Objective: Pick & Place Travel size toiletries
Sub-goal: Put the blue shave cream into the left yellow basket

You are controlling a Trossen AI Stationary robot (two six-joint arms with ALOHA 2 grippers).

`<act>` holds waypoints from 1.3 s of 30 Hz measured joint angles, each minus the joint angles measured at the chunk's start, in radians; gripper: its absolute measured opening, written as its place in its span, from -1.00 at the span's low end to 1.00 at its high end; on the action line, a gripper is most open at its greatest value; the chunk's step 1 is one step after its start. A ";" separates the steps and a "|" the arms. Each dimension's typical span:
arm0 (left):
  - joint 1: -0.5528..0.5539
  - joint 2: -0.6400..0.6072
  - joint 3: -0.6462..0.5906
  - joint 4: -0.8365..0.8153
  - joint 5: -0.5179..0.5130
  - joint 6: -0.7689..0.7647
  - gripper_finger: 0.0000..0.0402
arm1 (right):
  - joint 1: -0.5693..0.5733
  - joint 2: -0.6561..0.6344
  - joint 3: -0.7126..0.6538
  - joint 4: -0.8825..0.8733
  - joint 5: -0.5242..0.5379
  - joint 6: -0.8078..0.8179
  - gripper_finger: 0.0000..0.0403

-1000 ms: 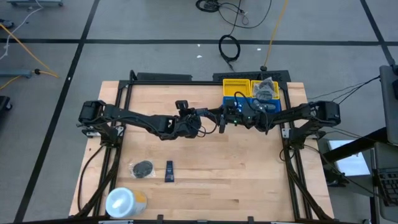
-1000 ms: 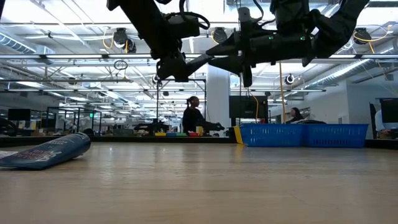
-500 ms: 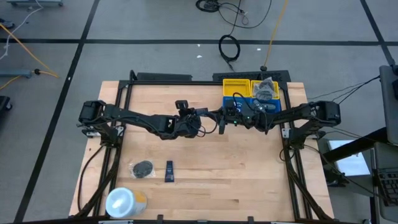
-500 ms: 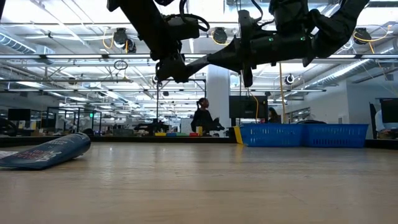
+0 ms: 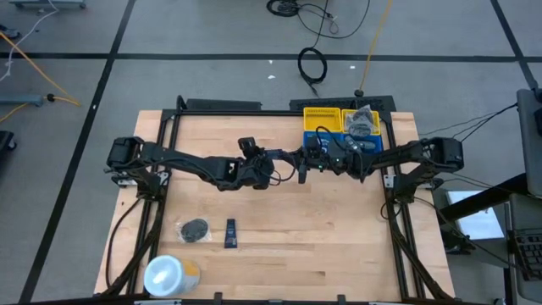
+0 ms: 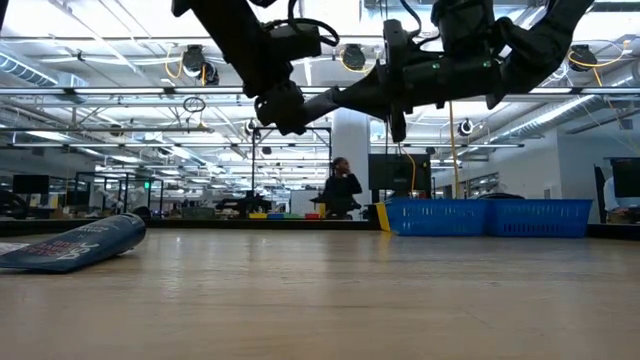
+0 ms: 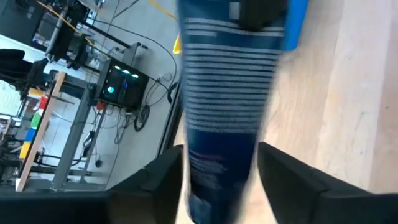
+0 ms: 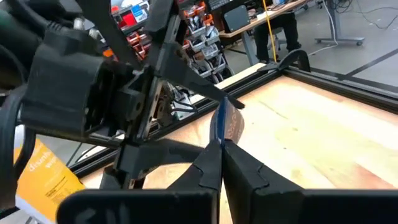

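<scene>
Left gripper (image 5: 262, 155) mid-table, raised, fingers (image 7: 155, 186) spread beside the navy tube (image 7: 227, 118), clear of it. Right gripper (image 8: 219, 158) meets it, clamped on that tube's flat end. 1 grey round piece (image 5: 194, 229) and 1 dark tube (image 5: 230, 233) lie near the front-left of the table (image 5: 322, 229).

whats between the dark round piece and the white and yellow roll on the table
Nothing: in the high view bare wood separates the dark round piece from the white-and-yellow roll.

Cut off by the frame edges above the blue bin (image 6: 489, 216) in the low view: both arms. Blurred and cropped in the left wrist view: navy tube (image 7: 230, 93), label print unreadable. Too small to identify: bin contents (image 5: 362, 122).
</scene>
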 joint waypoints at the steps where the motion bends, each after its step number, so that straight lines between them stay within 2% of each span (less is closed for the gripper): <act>1: 0.000 0.000 0.000 -0.005 0.000 -0.001 0.04 | -0.004 0.000 0.000 -0.001 0.000 0.000 -1.00; 3: 0.000 -0.003 0.000 -0.026 -0.013 -0.001 0.15 | -0.012 0.000 0.000 -0.007 0.000 0.000 -1.00; 6: 0.000 -0.013 0.000 -0.048 -0.094 -0.033 0.26 | -0.023 0.000 0.000 -0.022 0.002 0.000 -1.00; 10: 0.002 -0.049 0.000 -0.119 -0.162 -0.082 0.34 | -0.040 -0.001 0.000 -0.044 -0.001 0.000 -1.00; 20: 0.008 -0.091 0.001 -0.316 -0.152 -0.232 0.27 | -0.148 -0.119 -0.001 -0.246 0.003 -0.046 -1.00; 24: 0.008 -0.091 0.001 -0.371 -0.133 -0.300 0.27 | -0.215 -0.191 -0.001 -0.397 0.027 -0.075 -1.00; 29: 0.008 -0.091 0.001 -0.379 -0.108 -0.338 0.26 | -0.301 -0.282 -0.001 -0.562 0.109 -0.117 -1.00; 39: 0.008 -0.091 0.001 -0.368 -0.072 -0.361 0.26 | -0.478 -0.374 -0.001 -0.751 0.109 -0.128 -1.00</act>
